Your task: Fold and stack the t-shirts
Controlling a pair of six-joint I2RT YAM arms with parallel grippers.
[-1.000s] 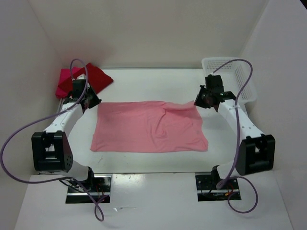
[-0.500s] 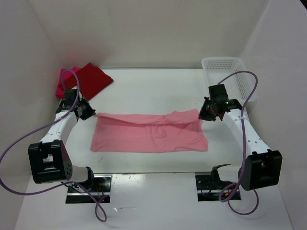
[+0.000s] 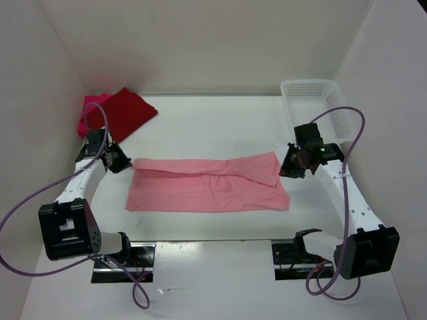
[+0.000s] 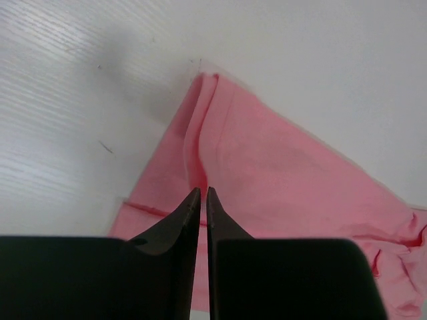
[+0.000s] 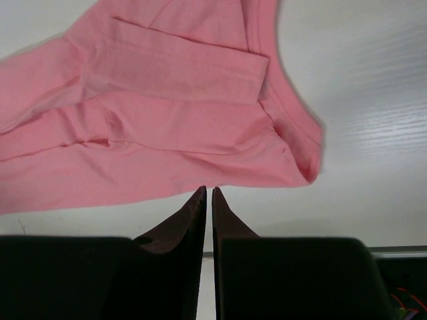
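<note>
in wrist views: left pincer [image 4: 203, 190], right pincer [image 5: 208, 189] closed at salmon shirt [image 3: 207, 183]; hold unclear.

a robot lab bench, set up as a closed test cell. a bare white table [image 3: 213, 127] is boxed in by plain white walls [image 3: 200, 47] at the back and on both sides. two black-and-white robot arms, the left arm [image 3: 83, 177] and the right arm [image 3: 347, 193], are fixed over metal plates [image 3: 143, 257] at the near edge, and loose purple cables [image 3: 351, 111] loop from them. on the table lie plain props: a pink shirt [image 3: 207, 190] spread out, folded shirts [image 3: 130, 110] in the far left corner, and a white mesh basket [image 3: 313, 90] at the far right.
</note>
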